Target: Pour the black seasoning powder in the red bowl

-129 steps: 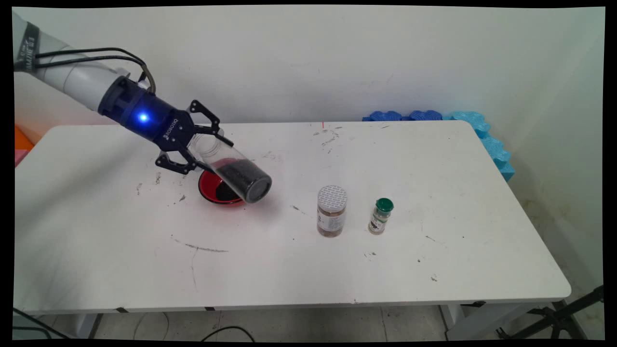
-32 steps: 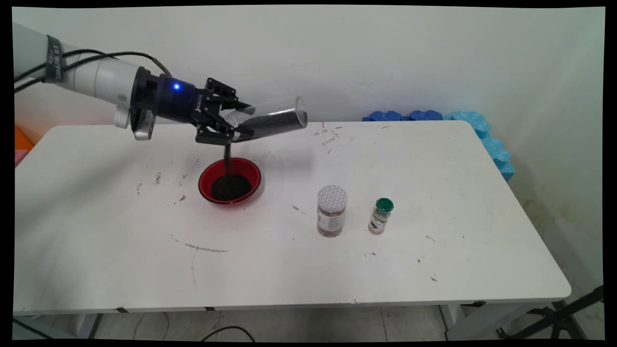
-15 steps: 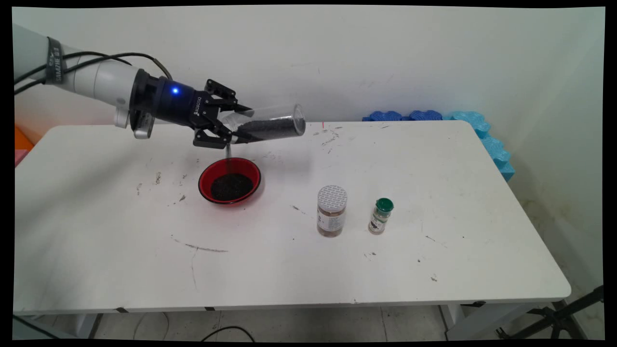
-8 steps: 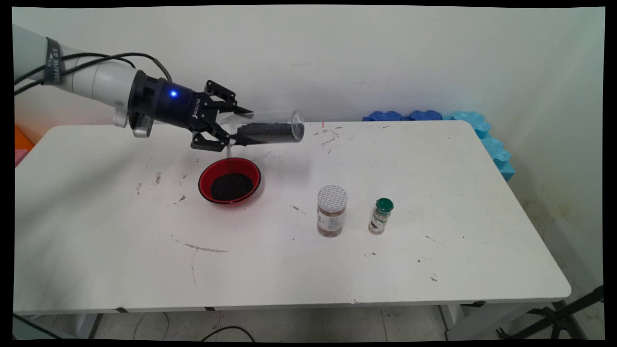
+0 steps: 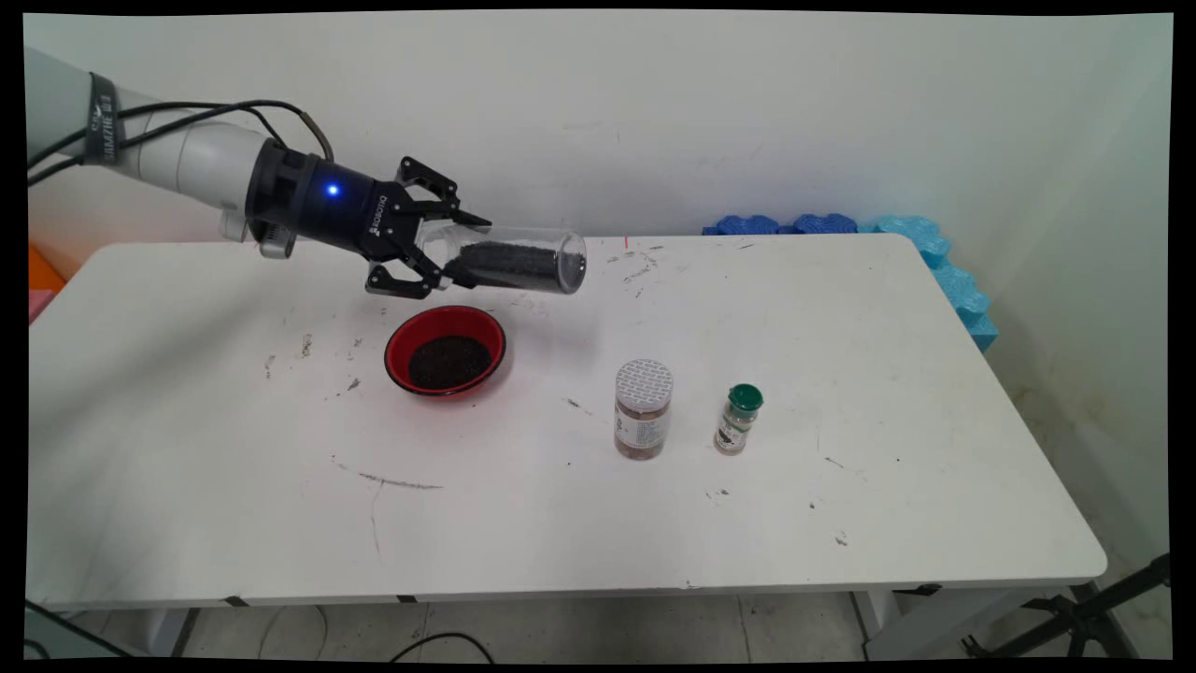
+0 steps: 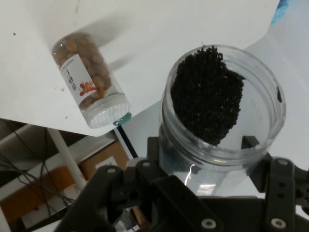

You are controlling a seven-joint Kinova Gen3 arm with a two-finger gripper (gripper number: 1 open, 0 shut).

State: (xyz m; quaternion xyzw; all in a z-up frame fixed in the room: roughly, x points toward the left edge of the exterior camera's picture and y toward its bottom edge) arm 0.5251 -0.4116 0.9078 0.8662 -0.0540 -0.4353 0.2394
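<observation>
red bowl (image 5: 447, 350), black grains (image 6: 206, 94), green-capped bottle (image 5: 738, 420)

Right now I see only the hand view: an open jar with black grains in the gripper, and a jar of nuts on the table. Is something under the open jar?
Observer: Yes. A red bowl stands on the table below the gripper, and it holds black grains.
Operator: Are grains falling into it?
Observer: I see none falling. The open jar lies almost level in the air, above the bowl.
Operator: Is anything else near the nuts?
Observer: A small bottle with a green cap stands upright beside the jar of nuts, not touching it.
</observation>
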